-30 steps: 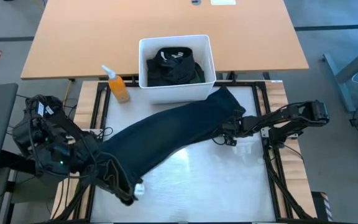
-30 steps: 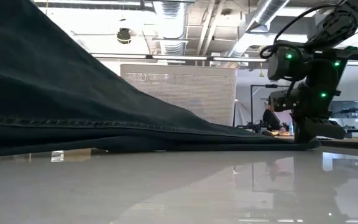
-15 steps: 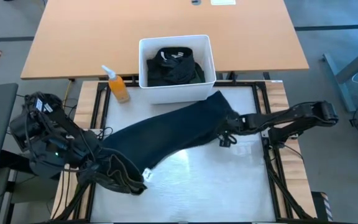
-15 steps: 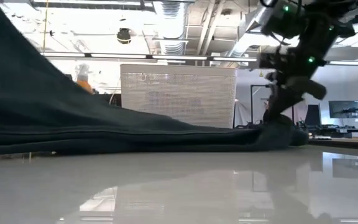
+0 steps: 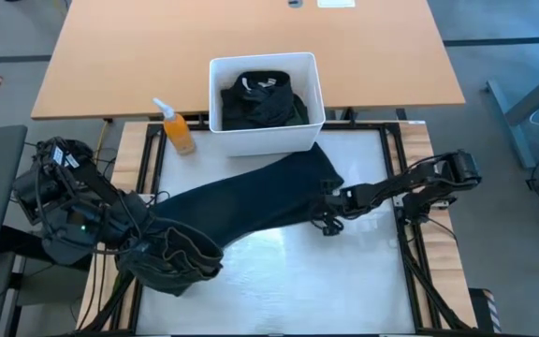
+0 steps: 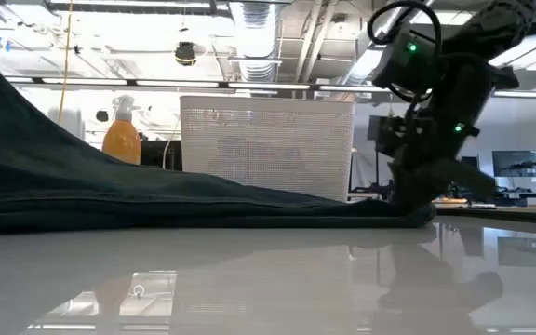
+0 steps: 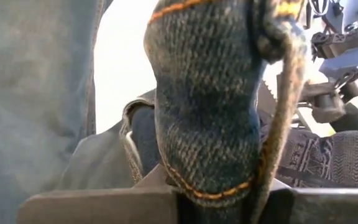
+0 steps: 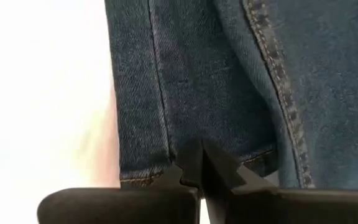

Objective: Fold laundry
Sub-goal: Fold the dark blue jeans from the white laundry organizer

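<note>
- Dark denim jeans [image 5: 251, 201] are lying stretched diagonally across the white table [image 5: 344, 281], just before the white bin [image 5: 318, 94].
- Left gripper [image 5: 143, 245] is pinching the bunched waistband — right gripper [image 5: 330, 198] is pinching the hem.

Wooden desk [image 5: 251, 37], exposed ceiling ducts [image 6: 259, 23]

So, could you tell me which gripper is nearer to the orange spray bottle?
Left. The left gripper grips the jeans at the table's near-left, below the orange spray bottle; the right gripper holds their other end, in front of the white bin's right corner.
</note>
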Controlling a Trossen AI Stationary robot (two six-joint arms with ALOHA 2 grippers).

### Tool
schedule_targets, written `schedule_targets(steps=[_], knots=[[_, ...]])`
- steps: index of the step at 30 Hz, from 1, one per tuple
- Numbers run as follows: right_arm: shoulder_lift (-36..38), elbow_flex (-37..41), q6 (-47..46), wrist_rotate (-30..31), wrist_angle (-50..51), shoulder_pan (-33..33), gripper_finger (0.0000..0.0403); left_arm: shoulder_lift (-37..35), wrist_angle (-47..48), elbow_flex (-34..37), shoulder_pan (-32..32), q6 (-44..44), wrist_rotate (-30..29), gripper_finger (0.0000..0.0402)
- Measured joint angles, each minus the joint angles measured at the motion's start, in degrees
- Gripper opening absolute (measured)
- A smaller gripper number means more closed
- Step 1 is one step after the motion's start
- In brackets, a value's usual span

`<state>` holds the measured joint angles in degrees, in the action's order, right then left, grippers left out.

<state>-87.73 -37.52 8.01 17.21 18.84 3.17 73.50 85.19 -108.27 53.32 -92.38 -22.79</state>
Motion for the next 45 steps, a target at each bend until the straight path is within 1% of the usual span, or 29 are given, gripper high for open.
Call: schedule_targets(steps=[4,6,9,12,16,19,22,27,29,32,36,37,39,42,45], knots=[[-0.17,0.12,-0.43,3.23,7.87,0.40,0.0030,-0.37,0.45,0.00,-0.24,0.68,-0.08,0.0023],[1.19,0.18,0.12,3.84,9.06,0.68,0.0031,-0.65,0.80,0.00,-0.74,0.85,-0.41,0.0023],[3.72,0.32,3.54,3.90,10.74,0.84,0.0037,-0.79,1.18,0.00,-1.22,0.85,-0.48,0.0023],[6.49,0.54,5.01,4.48,12.73,0.88,0.0055,-0.79,1.22,0.00,-1.26,0.83,-0.45,0.0023],[10.06,0.48,5.56,5.05,12.51,-0.04,0.0086,-0.77,1.27,0.00,-1.25,0.79,-0.41,0.0023],[13.84,0.46,5.32,5.18,16.35,-0.31,0.0106,-0.77,1.35,0.00,-1.25,0.43,-0.41,0.0023],[17.68,0.46,3.29,5.29,20.35,-0.32,0.0115,-0.77,1.51,0.00,-1.25,0.28,-0.37,0.0023],[22.26,0.39,3.87,5.40,18.18,-1.11,0.0119,-0.79,2.02,0.00,-1.57,0.86,-0.72,0.0023],[23.56,0.42,3.89,5.41,13.33,-1.90,0.0119,-0.79,2.22,0.00,-2.14,1.42,-0.84,0.0023],[24.24,0.40,2.09,4.34,0.21,-3.10,0.0119,-0.79,2.32,0.00,-3.01,2.83,-1.03,0.0023],[20.78,0.31,-0.02,-5.63,-19.51,-3.52,0.0119,-0.79,2.32,0.00,-4.39,6.10,-1.25,0.0023],[19.06,0.29,-0.57,-7.78,-24.06,-3.45,0.0118,-0.79,2.32,0.00,-4.68,7.05,-1.56,0.0023],[15.02,0.29,-1.98,-9.88,-31.16,-3.02,0.0118,-0.79,2.32,0.00,-5.22,9.10,-2.16,0.0023],[6.57,0.29,-4.20,-10.03,-41.26,-2.24,0.0118,-0.79,1.94,0.00,-5.75,11.69,-2.82,0.0023],[-3.59,0.31,-6.32,-10.03,-51.35,-1.29,0.0118,-0.79,0.84,0.00,-6.13,14.72,-3.26,0.0023]])
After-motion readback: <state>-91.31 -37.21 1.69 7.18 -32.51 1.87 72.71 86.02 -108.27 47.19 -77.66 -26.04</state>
